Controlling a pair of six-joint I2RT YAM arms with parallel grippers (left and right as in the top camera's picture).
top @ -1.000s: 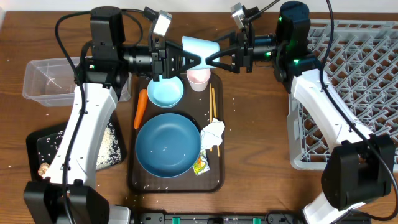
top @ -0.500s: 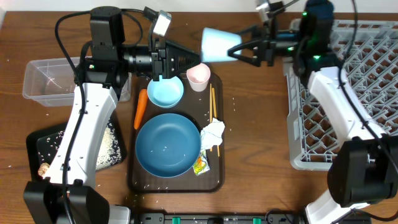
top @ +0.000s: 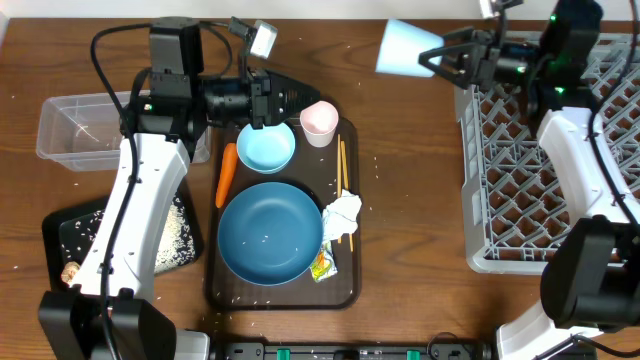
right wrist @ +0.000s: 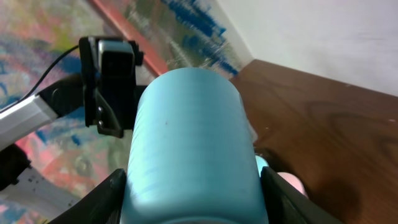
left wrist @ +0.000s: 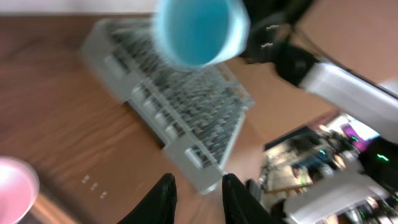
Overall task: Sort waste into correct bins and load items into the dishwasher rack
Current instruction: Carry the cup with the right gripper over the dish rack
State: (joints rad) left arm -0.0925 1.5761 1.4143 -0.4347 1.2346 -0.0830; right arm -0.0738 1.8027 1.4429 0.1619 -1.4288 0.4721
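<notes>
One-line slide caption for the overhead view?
Right fingers hold the blue cup sideways beside the rack; left fingers empty.

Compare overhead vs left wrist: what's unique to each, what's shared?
Overhead only: blue plate, pale-blue bowl, carrot and napkin on the serving tray, plus the clear tub.
Left wrist only: the light-blue cup seen mouth-on, nothing visible inside, though blurred.
Both: that cup held in the right claw, the dishwasher rack, the pink cup, and the empty left claw.
</notes>
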